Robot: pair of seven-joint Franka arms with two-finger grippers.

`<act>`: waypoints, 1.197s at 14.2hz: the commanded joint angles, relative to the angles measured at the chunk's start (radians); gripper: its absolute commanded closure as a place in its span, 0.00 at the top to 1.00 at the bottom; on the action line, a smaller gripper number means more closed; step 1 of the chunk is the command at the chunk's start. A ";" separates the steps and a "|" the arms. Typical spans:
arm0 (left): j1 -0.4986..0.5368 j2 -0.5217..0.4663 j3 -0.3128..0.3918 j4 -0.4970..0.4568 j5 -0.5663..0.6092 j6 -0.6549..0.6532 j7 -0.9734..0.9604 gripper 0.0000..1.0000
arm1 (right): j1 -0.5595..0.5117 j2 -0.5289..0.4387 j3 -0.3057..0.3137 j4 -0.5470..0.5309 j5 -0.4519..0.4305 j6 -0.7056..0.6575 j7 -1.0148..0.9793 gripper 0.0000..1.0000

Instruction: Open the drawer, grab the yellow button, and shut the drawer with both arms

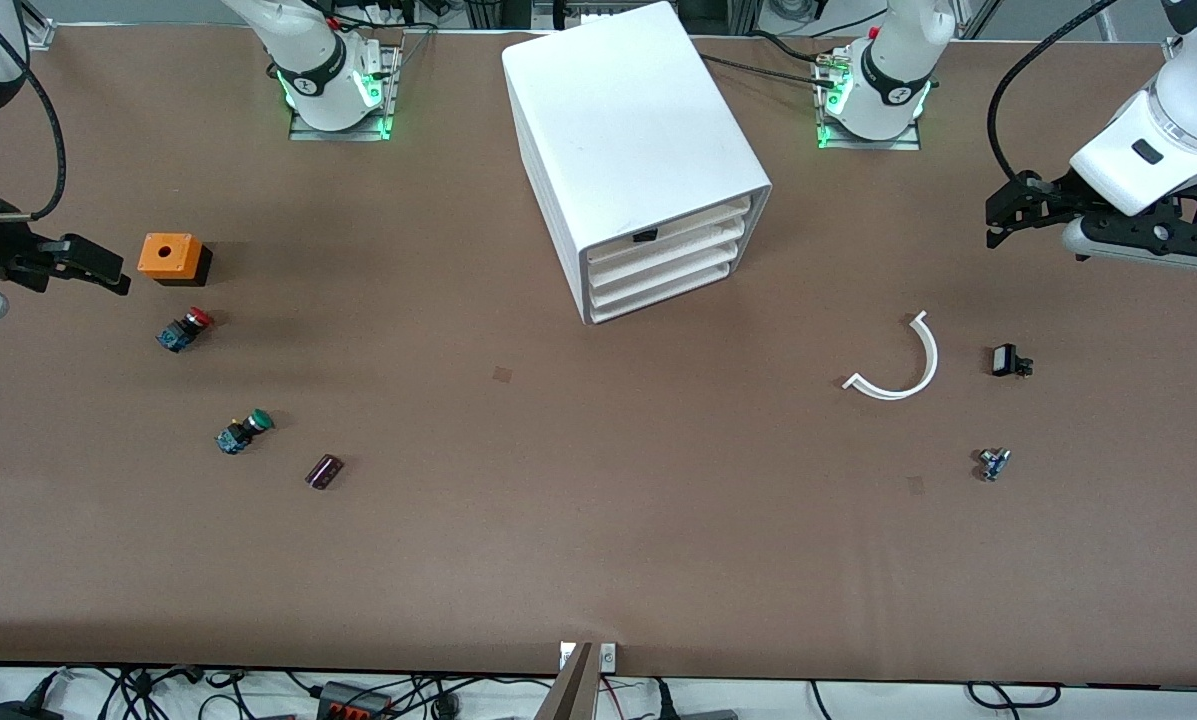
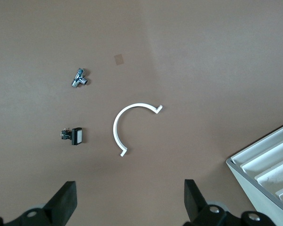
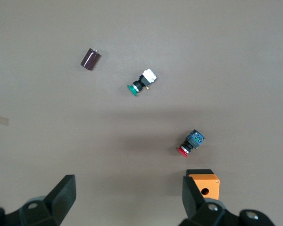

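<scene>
The white cabinet (image 1: 638, 140) stands mid-table near the bases, its four drawers facing the table's front edge. The top drawer (image 1: 693, 222) is shut, with a small black tab (image 1: 644, 237) on its front. No yellow-capped button is in view. My left gripper (image 1: 1000, 215) hangs open and empty over the table at the left arm's end; the left wrist view shows its fingers (image 2: 65, 200) wide apart and a corner of the cabinet (image 2: 238, 165). My right gripper (image 1: 98, 268) hovers open and empty beside an orange box (image 1: 170, 256), fingers (image 3: 194, 195) spread in the right wrist view.
Near the right gripper lie a red-capped push-button (image 1: 186, 328), a green-capped one (image 1: 244, 431) and a dark cylinder (image 1: 324, 471). At the left arm's end lie a white curved strip (image 1: 898, 362), a small black part (image 1: 1008, 361) and a metal fitting (image 1: 994, 463).
</scene>
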 commanded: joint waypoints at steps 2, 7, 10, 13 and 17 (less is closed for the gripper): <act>-0.007 0.000 0.002 0.013 0.007 -0.018 0.006 1.00 | 0.002 -0.023 0.003 -0.021 -0.012 0.006 -0.012 1.00; -0.007 0.000 0.002 0.013 0.009 -0.018 0.004 1.00 | 0.002 -0.018 0.005 -0.021 -0.010 0.003 -0.012 1.00; -0.009 0.003 0.002 0.015 0.007 -0.018 0.004 1.00 | 0.023 -0.006 0.005 -0.018 -0.009 0.008 -0.013 1.00; -0.012 0.034 0.001 0.048 -0.013 -0.109 0.013 1.00 | 0.043 0.013 0.005 -0.015 -0.007 0.014 -0.012 1.00; -0.015 0.123 0.001 0.108 -0.164 -0.320 0.020 1.00 | 0.057 0.016 0.005 -0.014 0.003 0.014 -0.010 1.00</act>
